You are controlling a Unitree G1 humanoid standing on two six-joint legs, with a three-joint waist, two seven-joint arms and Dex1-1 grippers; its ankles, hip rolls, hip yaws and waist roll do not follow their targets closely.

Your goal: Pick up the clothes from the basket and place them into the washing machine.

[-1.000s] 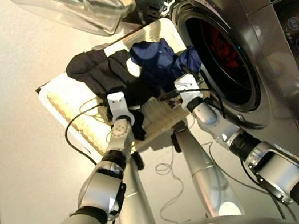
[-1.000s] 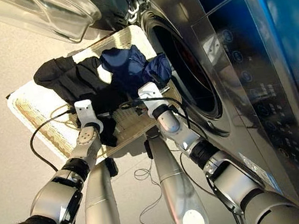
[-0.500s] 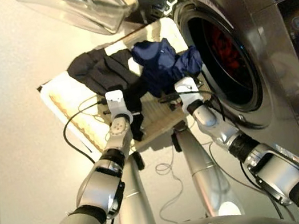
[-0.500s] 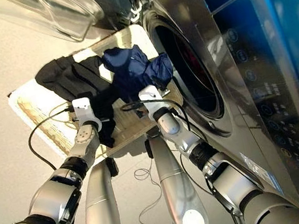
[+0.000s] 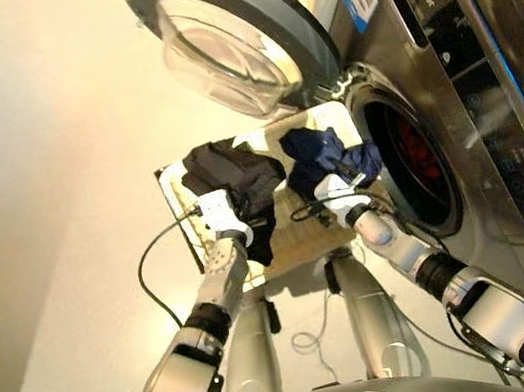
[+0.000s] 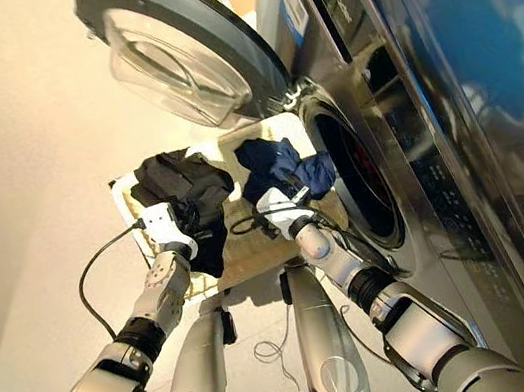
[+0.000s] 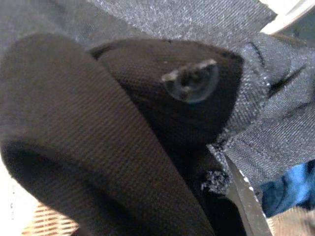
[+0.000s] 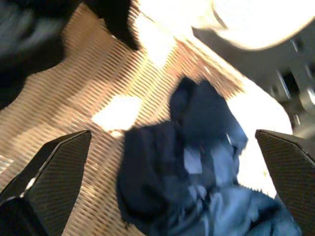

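The washing machine [image 5: 435,140] is the reference landmark: a dark grey front-loader with its round drum hole [image 5: 417,164] exposed. The glass porthole door [image 5: 235,40] stands swung wide open, away from the drum hole, and hangs over the far end of the basket. Coral-red fabric [image 5: 423,149] is visible inside the drum.

The basket [image 5: 290,237], a cream-beige woven tray, lies on the floor [image 5: 48,193] directly in front of the washing machine, one short edge close to the machine's front panel.

The black garment [image 5: 233,176] lies on the side of the basket away from the washing machine, bunched, with one part draped over the near rim. The navy blue garment [image 5: 331,155] lies crumpled on the side of the basket nearest the drum hole, just beside the black garment.

The left pincer [image 5: 229,224] is clenched on the black garment; in the left wrist view black cloth [image 7: 123,128] fills the field and covers the fingers.

The right pincer [image 8: 172,182] is released, its two fingers [image 8: 54,172] spread wide apart, hovering over the navy blue garment without touching it
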